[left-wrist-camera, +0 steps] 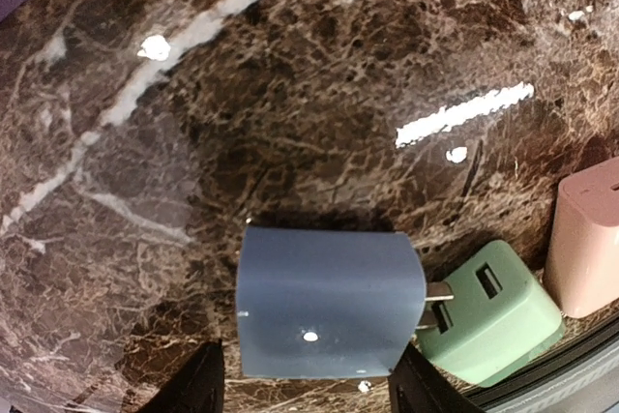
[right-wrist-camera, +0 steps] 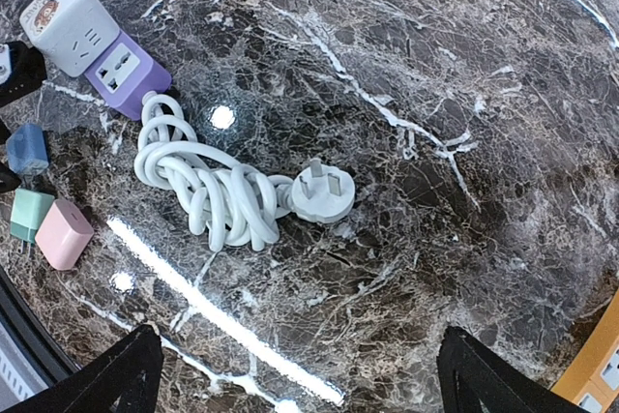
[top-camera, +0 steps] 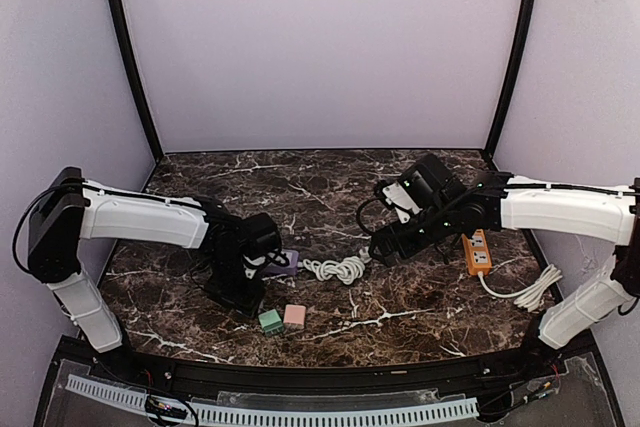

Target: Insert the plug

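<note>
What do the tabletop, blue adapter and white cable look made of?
Tabletop: polished dark marble or a marble-look laminate; white veins, sharp glare.
Blue adapter: probably moulded plastic, matte; smooth faces, rounded edges.
Cable: white rubbery or PVC jacket; soft loops, slight sheen.

A dark brown, white-veined marble-patterned table [top-camera: 330, 172] stands enclosed by plain pale lilac walls [top-camera: 320, 47], with thin black curved poles [top-camera: 128, 57] rising at the back corners. Bright white glare spots [right-wrist-camera: 222, 117] lie on its glossy top.
</note>
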Controlling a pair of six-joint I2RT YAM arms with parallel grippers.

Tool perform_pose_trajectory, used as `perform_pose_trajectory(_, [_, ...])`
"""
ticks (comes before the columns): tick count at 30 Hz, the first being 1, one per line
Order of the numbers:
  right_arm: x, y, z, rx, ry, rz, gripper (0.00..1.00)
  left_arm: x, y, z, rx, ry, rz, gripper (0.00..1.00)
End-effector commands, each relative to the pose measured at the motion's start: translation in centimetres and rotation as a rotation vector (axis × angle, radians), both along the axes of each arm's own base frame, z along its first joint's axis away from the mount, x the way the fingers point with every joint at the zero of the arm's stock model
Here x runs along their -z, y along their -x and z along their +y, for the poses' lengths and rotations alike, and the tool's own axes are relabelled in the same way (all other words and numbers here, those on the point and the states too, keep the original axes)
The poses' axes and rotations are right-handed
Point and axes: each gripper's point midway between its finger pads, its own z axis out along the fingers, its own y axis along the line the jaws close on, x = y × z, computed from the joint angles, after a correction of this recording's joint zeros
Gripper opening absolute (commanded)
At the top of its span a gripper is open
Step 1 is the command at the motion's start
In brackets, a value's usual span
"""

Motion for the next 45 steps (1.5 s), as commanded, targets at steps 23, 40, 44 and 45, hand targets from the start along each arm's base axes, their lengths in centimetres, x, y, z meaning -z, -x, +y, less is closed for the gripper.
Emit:
perform_pose_trajectory(23, [-1.5, -0.8, 0.7, -0.016, 0.005, -0.039, 0.99, -4.3, -2.7, -2.6, 0.139, 0.126, -0.146, 0.19])
perform_pose_trajectory(40, [-10.4, 2.0, 6.3, -0.3, -0.35, -0.024, 0.99, -14.0, -6.9, -7.8, 0.211, 0.256, -0.388, 0.17])
perform_pose_trajectory(44, [-12.0, 2.1, 7.3, -0.321, -0.421, 0.006, 0.99, -15.3, -7.3, -9.3, 0.221, 0.31, -0.407, 0.17])
perform_pose_trajectory(45, [-12.4, 2.2, 7.6, -0.325, -0.443, 0.014, 0.99, -15.5, -7.3, -9.6, 0.222, 0.32, -0.408, 0.17])
